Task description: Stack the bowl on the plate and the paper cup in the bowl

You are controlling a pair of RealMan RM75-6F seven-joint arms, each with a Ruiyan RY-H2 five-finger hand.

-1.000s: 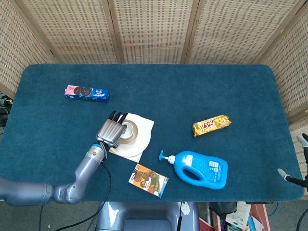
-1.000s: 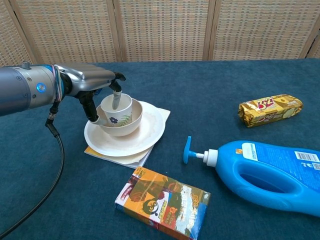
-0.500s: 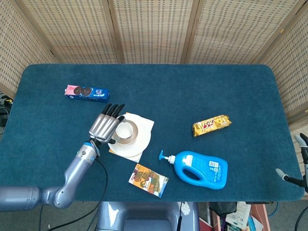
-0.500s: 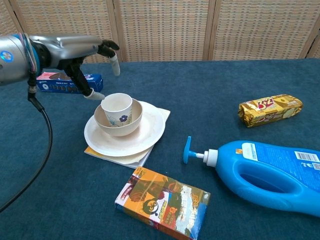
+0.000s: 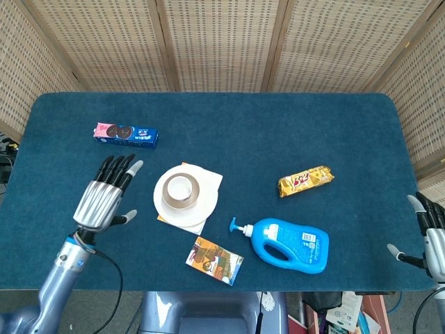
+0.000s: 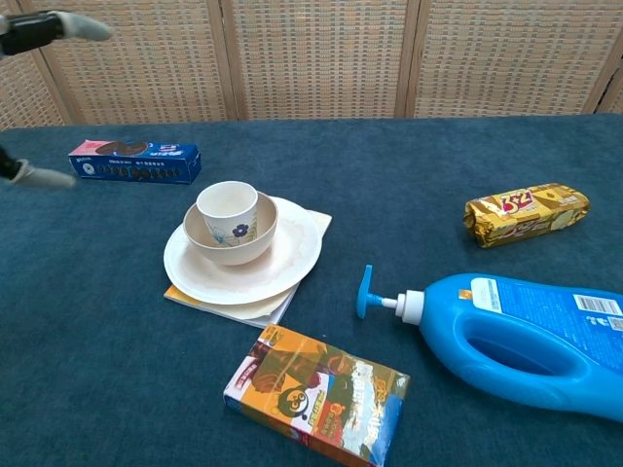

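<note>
A paper cup (image 6: 227,206) stood upright in a plain bowl (image 6: 234,234) on a white plate (image 6: 282,263), left of the table's middle. Our left hand (image 5: 102,197) hovered well left of it, fingers spread, holding nothing. Our right hand (image 5: 432,235) was at the table's far right edge; its fingers were open.

On my feed I see a blue cookie box (image 5: 126,135) lying toward the far left of the table (image 5: 292,132), and a yellow snack bar (image 5: 306,181) on the right. Near the front edge, a blue pump bottle (image 5: 288,244) lies on its side, nozzle pointing left toward a small orange carton (image 5: 215,261) just beside it.
</note>
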